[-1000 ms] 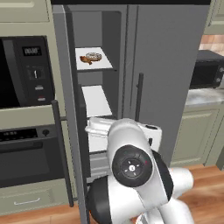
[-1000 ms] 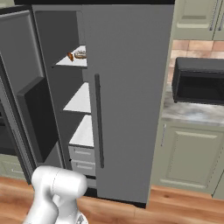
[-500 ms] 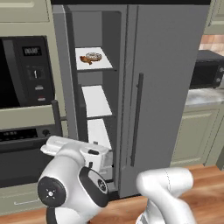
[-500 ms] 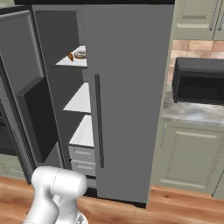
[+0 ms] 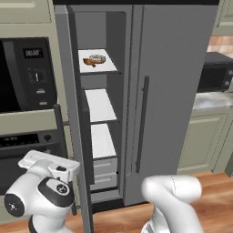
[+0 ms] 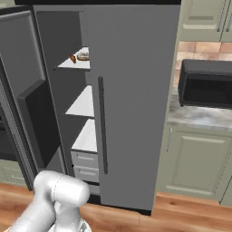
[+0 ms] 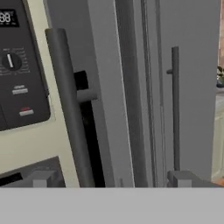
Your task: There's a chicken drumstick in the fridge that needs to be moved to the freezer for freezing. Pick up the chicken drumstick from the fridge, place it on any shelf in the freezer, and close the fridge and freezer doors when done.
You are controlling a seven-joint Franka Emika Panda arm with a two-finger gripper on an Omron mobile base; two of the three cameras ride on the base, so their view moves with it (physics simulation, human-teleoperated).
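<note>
**Freezer door open, fridge door shut, jaws wide and empty**

The tall grey unit stands between a wall oven (image 5: 27, 77) on its left and a counter with a black microwave (image 6: 206, 84) on its right. The freezer (image 5: 98, 113), the narrow left half, is open. Its door (image 6: 27, 90) swings out to the left, seen edge-on in the left base view. The fridge door (image 6: 136, 90), the wide right half, is closed flat, its long vertical bar handle (image 6: 102, 124) near the left edge.

Top freezer shelf (image 5: 109, 66): a small orange-brown drumstick (image 6: 73, 58) lies there, just beside a round frosted donut (image 5: 97, 58). In the left base view the two look to be touching or nearly so; cannot tell which. The two white shelves below are bare, with grey drawers (image 6: 84, 165) beneath them.

The arm is folded low in front of the unit, hand down at the lower left of the left base view, beside the open door's edge. In the hand view the gripper (image 7: 113, 178) shows two finger tips (image 7: 41, 178) set far apart, nothing between them. That view looks along the freezer door's bar handle (image 7: 68, 105), with the oven's control panel (image 7: 17, 65) to its left and the fridge door's handle farther right.
</note>
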